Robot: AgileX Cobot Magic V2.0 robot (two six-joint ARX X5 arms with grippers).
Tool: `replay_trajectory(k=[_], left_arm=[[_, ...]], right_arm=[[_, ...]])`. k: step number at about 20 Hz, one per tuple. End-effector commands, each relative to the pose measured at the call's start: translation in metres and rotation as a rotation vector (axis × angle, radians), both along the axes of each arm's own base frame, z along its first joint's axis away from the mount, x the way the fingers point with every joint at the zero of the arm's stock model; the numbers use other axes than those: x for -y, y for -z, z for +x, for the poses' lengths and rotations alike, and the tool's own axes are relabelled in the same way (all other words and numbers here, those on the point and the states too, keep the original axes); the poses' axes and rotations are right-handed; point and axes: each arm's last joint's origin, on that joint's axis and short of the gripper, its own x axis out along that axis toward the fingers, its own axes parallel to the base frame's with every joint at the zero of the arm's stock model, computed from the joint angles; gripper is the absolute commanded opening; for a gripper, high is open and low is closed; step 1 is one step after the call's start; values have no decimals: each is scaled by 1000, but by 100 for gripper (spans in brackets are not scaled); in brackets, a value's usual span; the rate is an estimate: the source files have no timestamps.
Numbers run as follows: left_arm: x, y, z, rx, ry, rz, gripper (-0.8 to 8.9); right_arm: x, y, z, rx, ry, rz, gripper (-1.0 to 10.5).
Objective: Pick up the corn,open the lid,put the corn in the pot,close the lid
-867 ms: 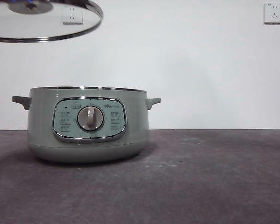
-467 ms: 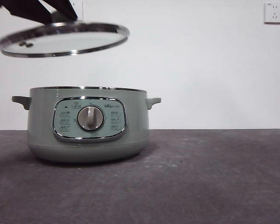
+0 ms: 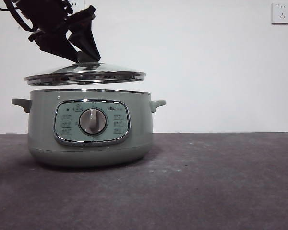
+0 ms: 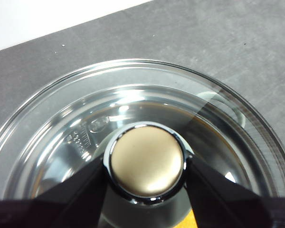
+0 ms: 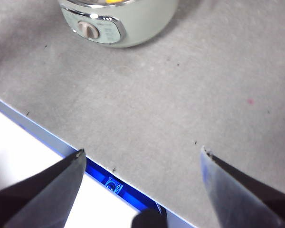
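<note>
The left claw (image 4: 145, 166) was clamped on the lid's knob (image 4: 146, 160), holding the glass lid (image 3: 85, 75) just above the pot (image 3: 89, 127) rim. The right claw (image 5: 140, 164) hung spread wide over the desk (image 5: 190, 95), well apart from the pot. Only a yellow sliver showed inside the pot.

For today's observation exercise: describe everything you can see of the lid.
The lid is a round dome of clear glass with a shiny steel rim and a pale knob ringed in chrome. It hangs almost level, just above the pot, with a thin gap showing. The left hand clamps the knob between its black jaws.
</note>
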Motion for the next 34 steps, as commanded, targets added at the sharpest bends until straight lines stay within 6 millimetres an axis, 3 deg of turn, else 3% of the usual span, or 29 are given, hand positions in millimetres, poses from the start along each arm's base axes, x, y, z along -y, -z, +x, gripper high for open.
replay_trajectory(k=[1,8,19,20,21,23,24,29,34], left_arm=[[6,-8,5,68,28,-12,-8],[15,6,14,46,20,11,-8],[16,22,17,-38,6,60,2],[16,22,17,-37,6,59,21],[16,22,17,-38,3,55,100],[15,22,17,-42,1,54,368],[15,22,17,-43,1,55,446],[15,13,17,-39,1,53,445],[14,-21,12,-109,13,72,445]], right_arm=[[7,6,-8,-28,39,0,405],[22,7,-22,-4,68,50,406],[25,6,-25,18,81,47,406],[25,6,-25,18,81,46,406],[25,6,-25,19,80,46,406],[25,6,-25,20,78,45,406],[25,6,-25,20,78,44,406],[25,6,-25,21,76,43,406],[25,6,-24,41,81,21,406]])
